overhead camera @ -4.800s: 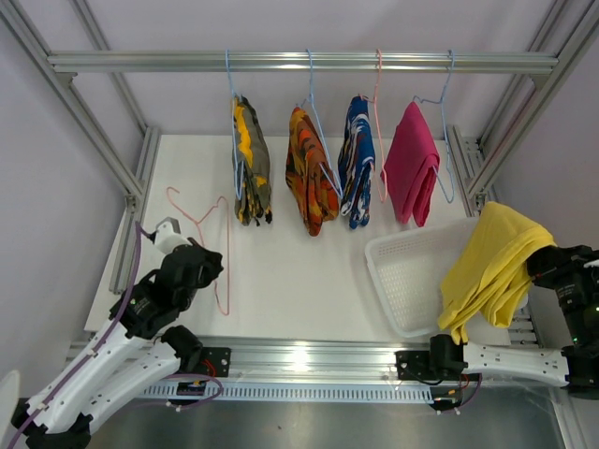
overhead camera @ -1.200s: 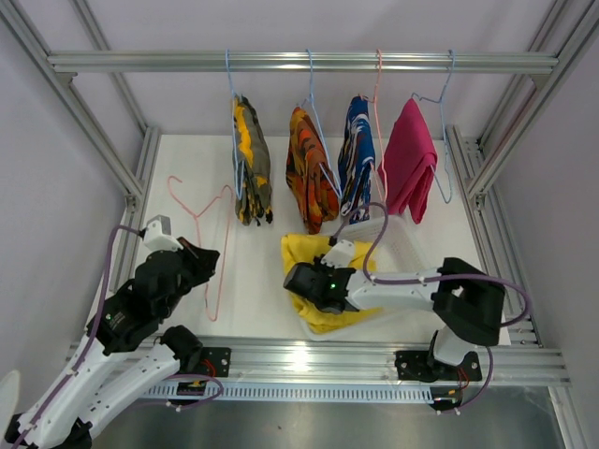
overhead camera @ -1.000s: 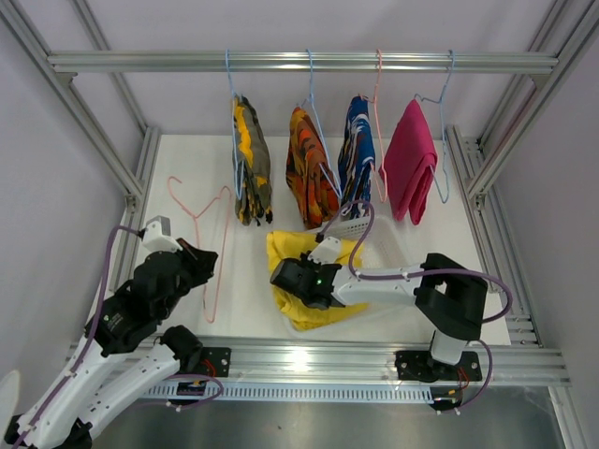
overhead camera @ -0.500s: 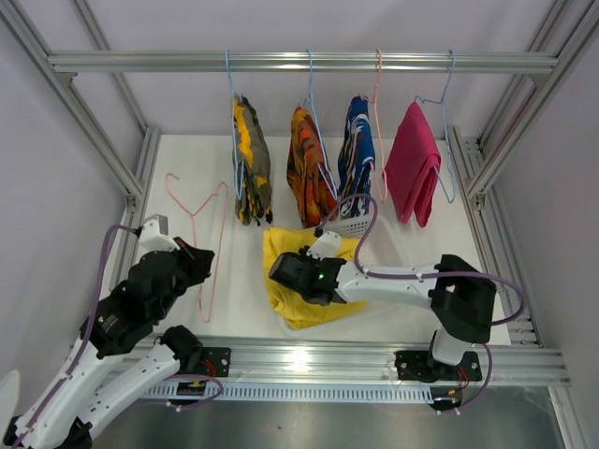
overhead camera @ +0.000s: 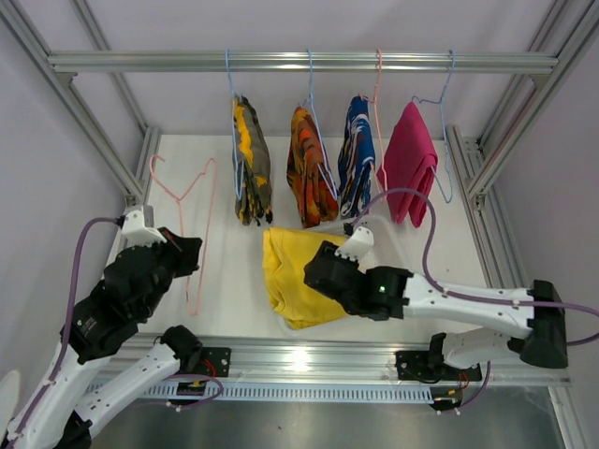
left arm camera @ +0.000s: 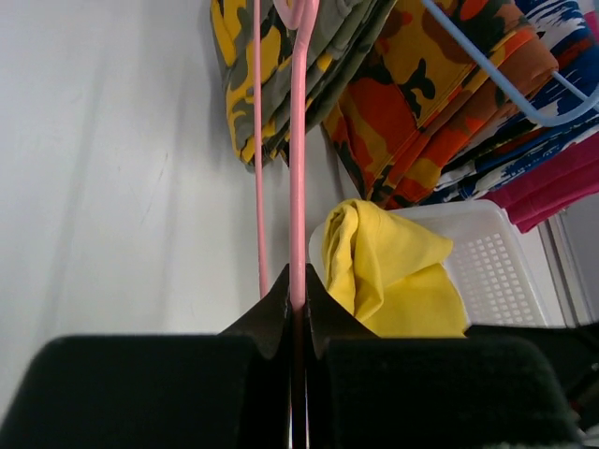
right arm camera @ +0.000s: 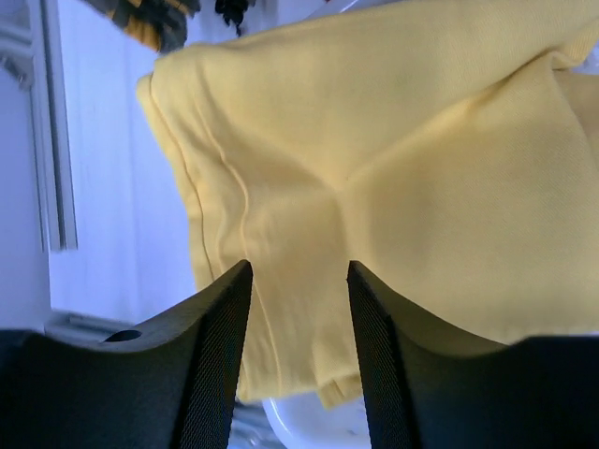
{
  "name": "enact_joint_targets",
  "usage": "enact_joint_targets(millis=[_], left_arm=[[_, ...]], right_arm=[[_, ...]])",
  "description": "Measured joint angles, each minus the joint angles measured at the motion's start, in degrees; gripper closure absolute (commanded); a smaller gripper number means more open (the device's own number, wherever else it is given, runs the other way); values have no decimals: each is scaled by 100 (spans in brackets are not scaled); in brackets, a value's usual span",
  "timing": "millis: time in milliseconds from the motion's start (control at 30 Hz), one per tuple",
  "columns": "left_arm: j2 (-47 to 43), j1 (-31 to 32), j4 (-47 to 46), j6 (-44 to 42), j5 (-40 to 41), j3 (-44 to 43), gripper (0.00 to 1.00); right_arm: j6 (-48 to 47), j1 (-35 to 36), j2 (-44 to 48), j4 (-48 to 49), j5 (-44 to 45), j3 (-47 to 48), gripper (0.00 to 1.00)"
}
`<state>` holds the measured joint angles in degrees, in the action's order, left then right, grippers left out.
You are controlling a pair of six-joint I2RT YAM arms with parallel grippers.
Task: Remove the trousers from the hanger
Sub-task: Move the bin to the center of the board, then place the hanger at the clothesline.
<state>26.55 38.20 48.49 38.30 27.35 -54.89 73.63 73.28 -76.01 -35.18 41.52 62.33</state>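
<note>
Trousers like these are soft, light cloth, I judge; they will sag and slip, so you should pinch a thick fold near the hanger bar. At the left of the frame, the left gripper [left arm camera: 295, 304] is clamped on the bare pink hanger [left arm camera: 298, 140]. On the rail [overhead camera: 140, 62] hang the camouflage trousers [overhead camera: 250, 168], the orange-black trousers [overhead camera: 309, 173], the blue-white-red trousers [overhead camera: 357, 164] and the magenta trousers [overhead camera: 412, 173]. In the lower middle, the yellow trousers [overhead camera: 285, 276] lie crumpled in the white basket [left arm camera: 487, 243]. The right gripper [right arm camera: 298, 271] hovers over them, jaws apart, holding nothing.

text: none legible | labels: none | brands: none | numbers: none
</note>
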Motion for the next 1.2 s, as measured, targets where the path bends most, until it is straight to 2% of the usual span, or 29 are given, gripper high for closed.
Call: enact_joint_targets(millis=[200, 467, 800, 933, 1200], left_arm=[[525, 0, -262, -922, 127, -518, 99], [1600, -144, -752, -2159, 249, -1370, 100], [3324, -1871, -1126, -2553, -599, -2839, 100], [4103, -2365, -1178, -2535, -1139, -3386, 100], [5121, -2990, -1237, -2529, -1818, -4111, 99]], right_arm=[[-496, 540, 981, -142, 122, -531, 48], [-1060, 841, 1091, -103, 175, -793, 47], [-1805, 841, 1228, 874, -157, -1950, 47], [-1989, 841, 1226, 1158, -317, -2144, 47], [-2341, 632, 1215, 1740, -719, -2472, 47]])
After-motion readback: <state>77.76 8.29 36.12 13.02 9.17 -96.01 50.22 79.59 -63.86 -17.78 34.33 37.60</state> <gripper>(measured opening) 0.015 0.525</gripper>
